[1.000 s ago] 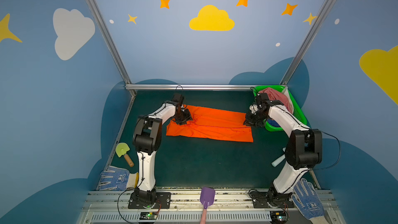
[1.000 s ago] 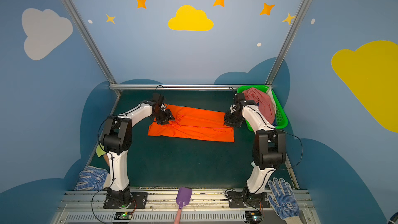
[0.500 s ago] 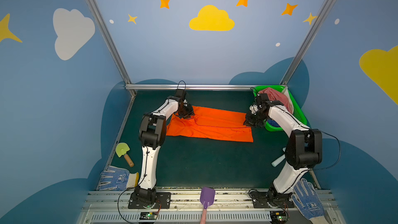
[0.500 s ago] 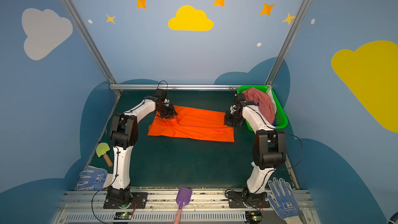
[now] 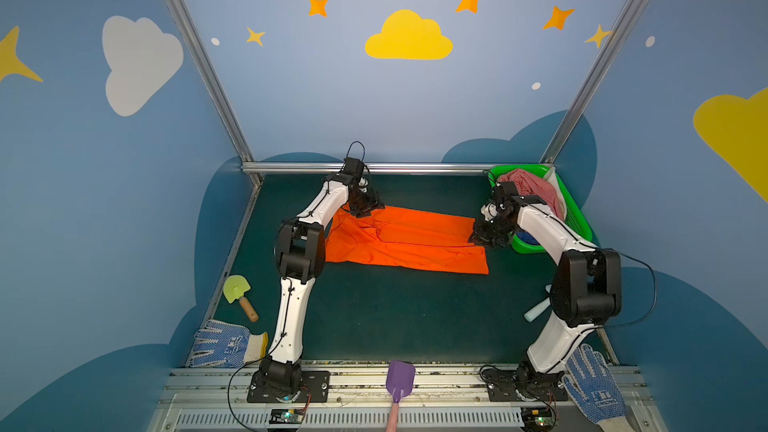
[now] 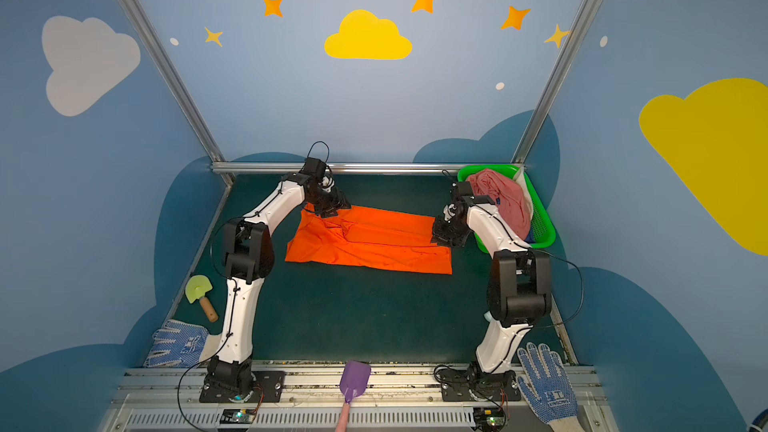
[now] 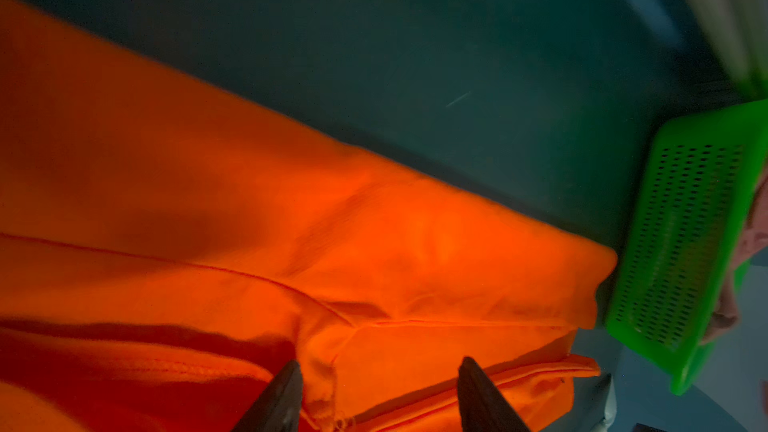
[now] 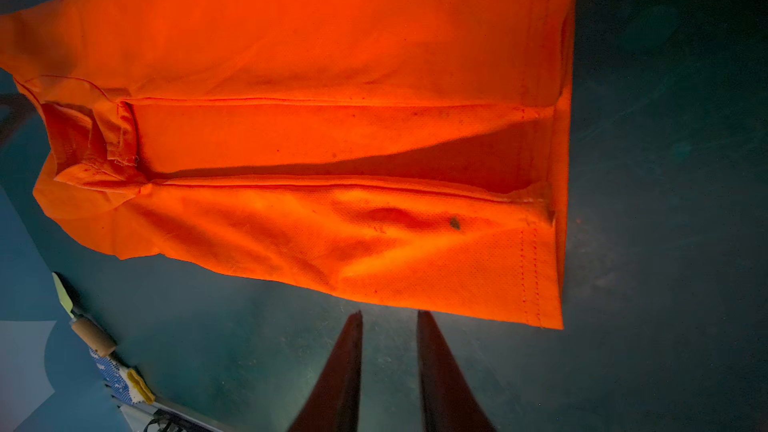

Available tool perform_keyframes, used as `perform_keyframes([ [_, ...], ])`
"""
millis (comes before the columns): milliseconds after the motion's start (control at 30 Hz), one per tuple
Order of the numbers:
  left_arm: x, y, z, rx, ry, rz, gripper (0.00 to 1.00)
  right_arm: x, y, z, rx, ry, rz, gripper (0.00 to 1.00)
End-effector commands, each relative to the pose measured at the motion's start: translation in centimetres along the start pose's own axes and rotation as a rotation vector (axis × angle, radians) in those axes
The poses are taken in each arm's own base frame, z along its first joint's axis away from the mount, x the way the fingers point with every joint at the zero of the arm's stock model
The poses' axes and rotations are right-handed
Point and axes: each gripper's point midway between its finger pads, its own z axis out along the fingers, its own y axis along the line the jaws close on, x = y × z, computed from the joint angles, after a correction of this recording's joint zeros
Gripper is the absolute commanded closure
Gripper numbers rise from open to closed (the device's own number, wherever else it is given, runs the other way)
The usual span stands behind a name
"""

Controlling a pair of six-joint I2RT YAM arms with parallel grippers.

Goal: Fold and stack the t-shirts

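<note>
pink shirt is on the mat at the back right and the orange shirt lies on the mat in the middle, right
No: the pink shirt is in the basket at the back right, not on the mat, as both top views show. The orange shirt does lie on the mat in the middle.

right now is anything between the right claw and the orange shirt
Nothing visible. In the right wrist view the right claw hangs, slightly open, over bare green mat just short of the edge of the orange shirt; only mat lies between them.
</note>
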Motion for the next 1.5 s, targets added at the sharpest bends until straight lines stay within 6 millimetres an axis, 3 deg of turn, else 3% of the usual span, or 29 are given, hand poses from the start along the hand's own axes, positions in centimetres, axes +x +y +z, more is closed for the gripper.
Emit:
perform_keyframes([
  [0,-1.8,-2.5,-3.3,0.027,-0.059,0.053,0.36,0.4,0.8,-0.4,-0.023,0.000,-0.008,0.72],
  [100,-2.4,-3.4,-6.2,0.002,-0.099,0.074,0.39,0.5,1.3,-0.1,-0.034,0.008,-0.017,0.72],
  [267,0.0,-2.1,-9.1,-0.049,-0.125,0.049,0.81,0.3,1.8,0.8,-0.046,0.024,-0.024,0.78],
  [367,2.5,-0.3,-9.1,-0.051,-0.119,-0.004,0.95,-0.1,2.0,1.4,-0.050,0.034,-0.030,0.84],
  [500,5.9,2.6,-7.3,-0.072,-0.072,-0.076,0.95,-0.6,2.4,2.4,-0.061,0.046,-0.042,0.98],
  [667,7.8,4.8,-4.2,-0.090,0.005,-0.135,0.95,-1.6,2.0,4.1,-0.043,0.069,-0.053,1.00],
  [967,5.7,5.1,0.2,-0.015,0.024,-0.146,0.95,-2.6,-0.7,6.9,0.036,0.123,-0.035,1.00],
  [1133,4.7,6.8,2.8,-0.003,0.045,-0.185,0.95,-2.3,-2.6,7.6,0.069,0.139,-0.004,1.00],
  [1467,3.4,8.2,4.5,0.025,0.045,-0.220,0.95,-1.5,-6.3,8.4,0.123,0.164,0.054,1.00],
])
